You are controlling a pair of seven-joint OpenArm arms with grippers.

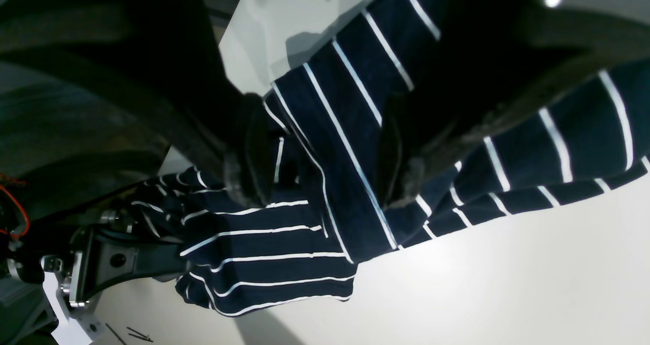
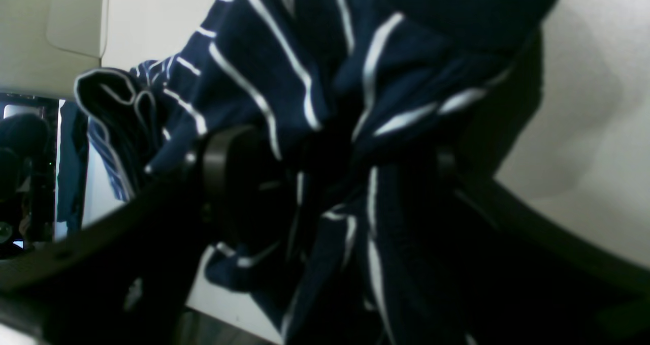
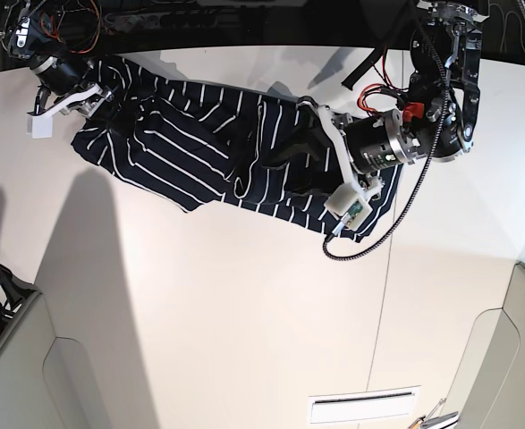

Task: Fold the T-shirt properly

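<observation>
Base view shows the T-shirt (image 3: 199,152) spread in a long crumpled band across the top of the white table (image 3: 244,322), from the upper left to the upper middle. It is soft, dark blue cloth with thin white stripes, and it lies in lumps and folds, not flat. One arm is at each end of it, most likely so the two can pull the cloth out straight before any folding starts. The left gripper (image 1: 325,177) shows in the middle of the left wrist view. Its two dark fingers stand apart, one on each side of a ridge of striped cloth, but they hover above it, so I think it is holding nothing. The right gripper (image 2: 325,182) is in the middle of the right wrist view with a bunched wad of the shirt between its wide black fingers. The cloth hangs in loose, twisty folds there, and none of it spills over the table edge. I judge the folding has hardly begun, since the shirt needs smoothing first.
</observation>
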